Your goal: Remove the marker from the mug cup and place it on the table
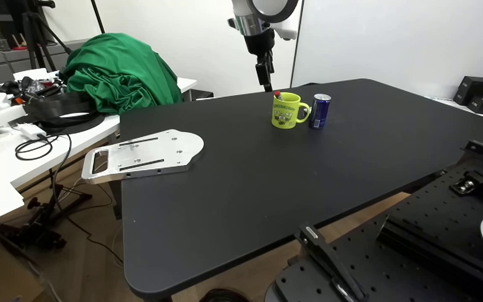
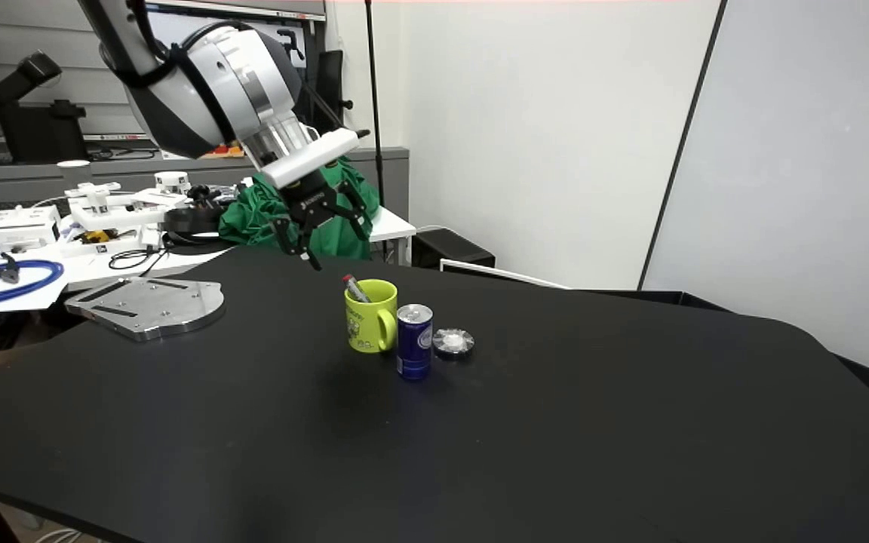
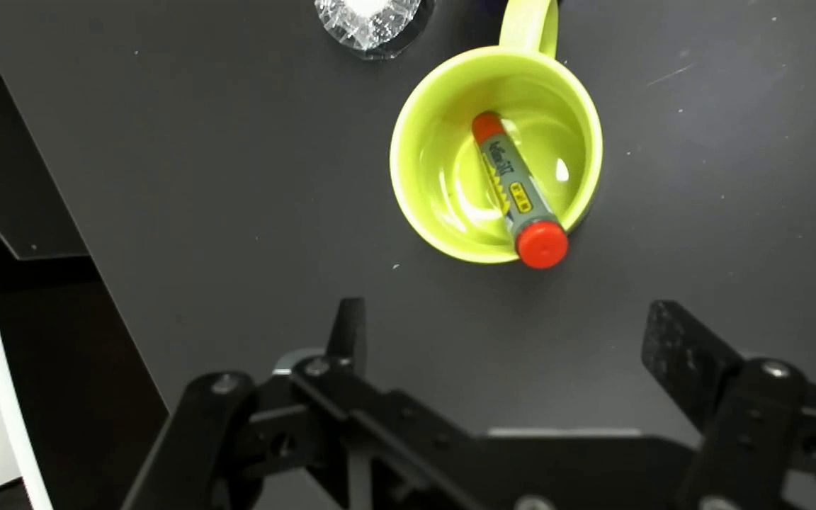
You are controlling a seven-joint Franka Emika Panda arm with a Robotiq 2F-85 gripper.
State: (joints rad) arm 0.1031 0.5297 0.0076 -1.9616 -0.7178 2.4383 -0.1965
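The yellow-green mug cup (image 1: 284, 113) (image 2: 369, 324) (image 3: 443, 106) stands upright on the black table (image 1: 241, 188) (image 2: 555, 452) (image 3: 238, 177). The marker (image 2: 357, 289) (image 3: 503, 166), grey with red ends, leans inside the mug. Its red upper end rests over the rim and also shows in an exterior view (image 1: 278, 95). My gripper (image 1: 268, 87) (image 2: 340, 247) (image 3: 507, 326) is open and empty, above the table on the marker-end side of the mug. In the wrist view the marker's red end lies a little ahead of the gap between the fingers. The gripper touches neither thing.
A dark blue can (image 1: 320, 111) (image 2: 414, 343) stands close by the mug's handle. A wrapped round roll (image 2: 453, 343) (image 3: 372, 21) lies beyond the can. A metal plate (image 1: 153, 153) (image 2: 151, 305) lies at the table's edge. A cluttered white desk with a green cloth (image 1: 120, 71) stands beside the table.
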